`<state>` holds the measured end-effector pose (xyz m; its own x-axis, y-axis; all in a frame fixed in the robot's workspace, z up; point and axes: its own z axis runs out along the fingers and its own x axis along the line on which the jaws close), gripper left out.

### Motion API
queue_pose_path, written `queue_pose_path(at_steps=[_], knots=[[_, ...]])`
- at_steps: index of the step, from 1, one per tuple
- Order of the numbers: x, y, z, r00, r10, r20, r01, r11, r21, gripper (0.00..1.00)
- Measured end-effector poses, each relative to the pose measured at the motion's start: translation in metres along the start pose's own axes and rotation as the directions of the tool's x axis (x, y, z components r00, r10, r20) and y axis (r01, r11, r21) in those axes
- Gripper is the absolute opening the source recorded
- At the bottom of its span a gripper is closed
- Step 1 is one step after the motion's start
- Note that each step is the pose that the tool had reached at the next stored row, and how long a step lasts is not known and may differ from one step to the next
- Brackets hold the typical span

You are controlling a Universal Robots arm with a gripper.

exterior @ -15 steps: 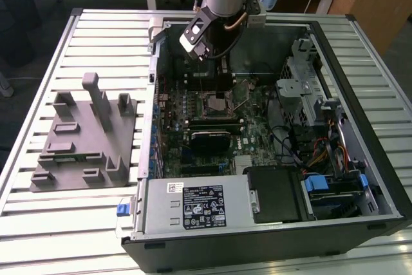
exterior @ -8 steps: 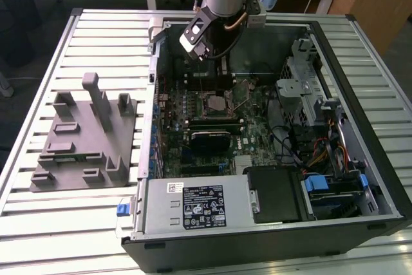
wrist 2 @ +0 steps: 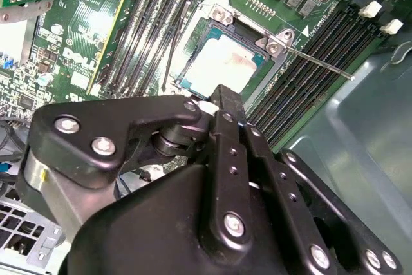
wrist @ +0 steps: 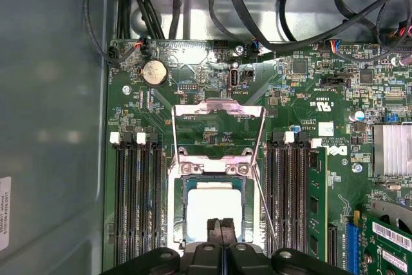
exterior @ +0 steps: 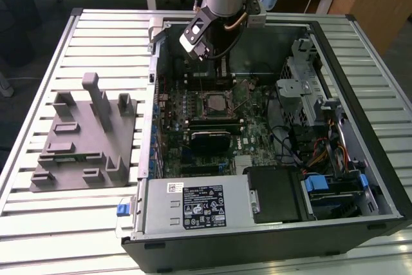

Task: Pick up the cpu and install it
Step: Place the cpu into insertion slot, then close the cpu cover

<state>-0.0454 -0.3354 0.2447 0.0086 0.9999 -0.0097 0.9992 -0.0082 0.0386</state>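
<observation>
Cpu (wrist: pixel 207 214) lies flat in the open socket (wrist: pixel 177 210) on the motherboard (wrist: pixel 193 75) in the first wrist view, silver top exposed, load plate (wrist: pixel 219 111) flipped up. Gripper (wrist: pixel 219 228) hangs right over one edge of the cpu with jaws closed together and nothing between them; can't tell if they touch it. In the exterior view the arm comes into the open PC case (exterior: pixel 193 249) from 12 o'clock, and a grey fixture (exterior: pixel 84 140) sits on the desk (exterior: pixel 38 223) at 9 o'clock of the case.
</observation>
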Motion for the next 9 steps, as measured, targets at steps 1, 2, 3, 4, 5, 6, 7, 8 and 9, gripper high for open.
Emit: queue_pose_path(at_steps=[1,2,3,4,5,6,7,8,9], knots=[[0.0,0.0,0.0,1.0,0.0,0.0,0.0,1.0,0.0,0.11],[0.0,0.0,0.0,1.0,0.0,0.0,0.0,1.0,0.0,0.11],[0.0,0.0,0.0,1.0,0.0,0.0,0.0,1.0,0.0,0.11],[0.0,0.0,0.0,1.0,0.0,0.0,0.0,1.0,0.0,0.11],[0.0,0.0,0.0,1.0,0.0,0.0,0.0,1.0,0.0,0.11],[0.0,0.0,0.0,1.0,0.0,0.0,0.0,1.0,0.0,0.11],[0.0,0.0,0.0,1.0,0.0,0.0,0.0,1.0,0.0,0.11],[0.0,0.0,0.0,1.0,0.0,0.0,0.0,1.0,0.0,0.11],[0.0,0.0,0.0,1.0,0.0,0.0,0.0,1.0,0.0,0.11]])
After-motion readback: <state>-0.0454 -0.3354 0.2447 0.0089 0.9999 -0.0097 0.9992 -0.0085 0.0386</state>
